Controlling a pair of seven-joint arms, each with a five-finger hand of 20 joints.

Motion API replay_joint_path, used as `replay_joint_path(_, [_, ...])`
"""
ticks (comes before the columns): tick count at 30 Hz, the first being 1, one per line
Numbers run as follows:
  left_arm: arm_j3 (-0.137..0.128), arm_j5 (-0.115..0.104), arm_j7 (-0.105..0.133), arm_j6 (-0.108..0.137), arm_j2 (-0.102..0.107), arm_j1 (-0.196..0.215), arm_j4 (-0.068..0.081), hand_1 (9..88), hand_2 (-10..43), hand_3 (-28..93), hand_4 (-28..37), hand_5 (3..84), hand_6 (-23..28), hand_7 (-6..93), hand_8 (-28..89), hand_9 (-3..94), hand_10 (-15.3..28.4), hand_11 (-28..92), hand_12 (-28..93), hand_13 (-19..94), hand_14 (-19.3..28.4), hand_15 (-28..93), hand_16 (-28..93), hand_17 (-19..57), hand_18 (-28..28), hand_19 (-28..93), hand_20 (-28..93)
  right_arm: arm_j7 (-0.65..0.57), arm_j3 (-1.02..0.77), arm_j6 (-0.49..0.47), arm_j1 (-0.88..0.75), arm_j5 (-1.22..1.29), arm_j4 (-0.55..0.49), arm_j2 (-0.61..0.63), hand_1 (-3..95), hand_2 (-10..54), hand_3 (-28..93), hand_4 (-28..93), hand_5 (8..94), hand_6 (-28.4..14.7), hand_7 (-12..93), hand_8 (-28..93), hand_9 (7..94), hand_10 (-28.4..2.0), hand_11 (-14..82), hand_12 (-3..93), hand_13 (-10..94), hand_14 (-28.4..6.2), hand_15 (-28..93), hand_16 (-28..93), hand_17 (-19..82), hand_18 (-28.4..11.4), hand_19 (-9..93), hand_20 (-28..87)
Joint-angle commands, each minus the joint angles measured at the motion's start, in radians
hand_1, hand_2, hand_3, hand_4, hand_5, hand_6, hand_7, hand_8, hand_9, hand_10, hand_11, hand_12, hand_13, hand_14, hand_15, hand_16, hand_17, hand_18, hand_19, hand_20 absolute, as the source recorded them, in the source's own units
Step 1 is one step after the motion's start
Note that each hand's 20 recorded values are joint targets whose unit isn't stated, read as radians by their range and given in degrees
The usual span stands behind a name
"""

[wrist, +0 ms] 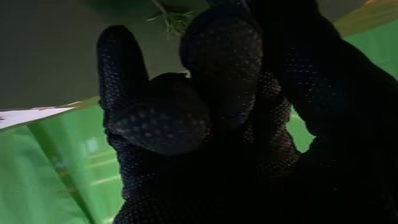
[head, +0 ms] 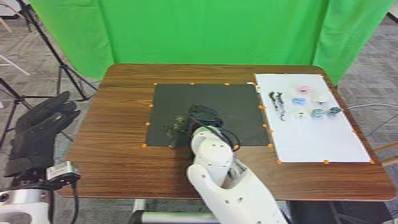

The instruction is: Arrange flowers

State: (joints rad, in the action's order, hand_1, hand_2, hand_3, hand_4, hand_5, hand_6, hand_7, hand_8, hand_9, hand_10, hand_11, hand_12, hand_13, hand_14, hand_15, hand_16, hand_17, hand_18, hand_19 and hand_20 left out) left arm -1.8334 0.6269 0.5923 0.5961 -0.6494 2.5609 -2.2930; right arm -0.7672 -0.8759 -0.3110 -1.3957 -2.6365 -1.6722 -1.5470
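Some green leafy stems (head: pixel 176 131) lie on the black mat (head: pixel 235 100) in the middle of the table, just to the left of the right hand (head: pixel 206 117), stretching down toward the mat's near edge. Whether they touch the glove cannot be made out. The right wrist view shows thin green leaves and a slender stem just beyond the same hand, against the dark mat. Whether that hand is clamped on any of the greenery, I cannot tell. It is low over the middle of the mat, its arm coming in from the bottom edge right of centre and slanting up and leftward across the table's near side. To the right of the mat, on a white sheet (head: pixel 324 142), is a loose cluster of small flower pieces: a pink one (head: pixel 304 90), a pale blue one (head: pixel 299 101), a white one (head: pixel 321 100), and below these a pale one (head: pixel 301 114) and two blue-green ones (head: pixel 317 113). Slender dark items (head: pixel 274 98) lie lengthwise to the left of the cluster. Over at the far left, well apart from the mat, the left hand (head: pixel 34 145) is raised beside the table (head: pixel 111 155), its fingers extended and close together, holding nothing. A green curtain (head: pixel 204 35) hangs behind the table.
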Motion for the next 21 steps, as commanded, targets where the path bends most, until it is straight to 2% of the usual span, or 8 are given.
replay_joint_path(1, [0.001,0.019,-0.021,-0.011,-0.019,-0.003,-0.004,29.8,2.1,80,-16.0,36.1,8.2,18.0,-12,30.5,18.0,39,7,18,22.9,62,-16,-12.0,20.2,55,8,-0.034,-0.001,0.026,0.008,-0.015,0.014,0.004,47.3,-9.5,73,-24,90.8,-5.7,15,9,93.7,-8.9,47.6,20.2,94,-3.7,66,17,41,-21.0,90,-14])
replay_joint_path(6, [0.003,0.015,-0.017,-0.006,-0.016,0.003,-0.005,30.0,2.2,80,-15.9,36.2,8.3,18.0,-12,30.6,18.1,39,7,18,22.9,62,-16,-12.0,20.2,55,8,-0.036,0.001,0.037,0.008,-0.025,0.016,0.004,46.7,-9.5,73,-24,90.4,-5.9,15,9,93.7,-9.1,47.6,20.3,94,-3.7,67,17,42,-21.2,89,-15])
replay_joint_path(7, [0.004,0.019,-0.025,-0.013,-0.017,-0.003,-0.003,30.0,2.2,80,-15.8,36.2,8.3,18.0,-12,30.6,18.1,39,7,18,22.9,62,-16,-12.0,20.2,55,8,-0.041,0.004,0.040,0.011,-0.023,0.016,0.010,46.6,-9.5,73,-24,90.4,-6.0,15,9,93.7,-9.1,47.6,20.3,94,-3.6,67,17,42,-21.3,89,-16])
replay_joint_path(9, [0.003,0.014,-0.019,-0.010,-0.011,0.000,-0.003,30.0,2.2,80,-15.8,36.2,8.3,18.0,-12,30.7,18.1,39,7,18,22.9,62,-16,-12.1,20.2,55,8,-0.054,0.002,0.040,0.013,-0.014,0.019,0.009,46.4,-9.5,73,-24,90.3,-6.1,15,9,93.7,-9.2,47.6,20.4,94,-3.6,67,17,42,-21.5,89,-16])
replay_joint_path(12, [0.001,0.021,-0.031,-0.019,-0.017,-0.007,0.000,30.0,2.2,80,-15.6,36.3,8.4,18.0,-12,30.6,18.1,39,7,18,22.9,62,-16,-12.1,20.2,55,8,-0.080,0.011,0.047,0.023,0.013,0.017,0.022,46.1,-9.5,73,-24,89.7,-6.4,15,9,93.7,-9.3,47.5,20.4,94,-3.7,66,17,42,-21.9,88,-16])
replay_joint_path(17, [-0.006,0.017,-0.031,-0.018,-0.016,0.003,-0.001,30.1,2.2,80,-15.5,36.3,8.4,17.9,-12,30.7,18.1,39,7,18,22.9,62,-16,-12.0,20.2,55,8,-0.088,0.019,0.065,0.019,0.029,-0.002,0.033,43.7,-9.5,74,-23,87.5,-7.4,13,7,93.7,-9.4,47.3,20.6,94,-3.6,66,18,42,-22.5,88,-17])
replay_joint_path(19, [-0.013,0.023,-0.042,-0.023,-0.018,0.001,0.000,30.1,2.3,80,-15.4,36.4,8.4,17.9,-12,30.7,18.1,39,7,18,22.9,62,-16,-12.0,20.2,55,8,-0.111,0.029,0.072,0.027,0.070,-0.017,0.048,42.0,-9.5,74,-23,85.3,-7.6,14,4,93.7,-9.6,46.6,21.0,94,-3.6,66,18,41,-23.2,87,-17])
replay_joint_path(21, [-0.024,0.020,-0.039,-0.020,-0.019,0.013,-0.003,30.2,2.4,80,-15.4,36.4,8.4,17.9,-12,30.7,18.1,39,7,18,22.9,62,-16,-12.0,20.2,55,8,-0.111,0.031,0.089,0.025,0.090,-0.034,0.052,40.1,-9.1,75,-22,83.4,-7.8,15,-5,93.7,-9.8,46.2,21.3,94,-3.6,66,18,41,-23.9,87,-16])
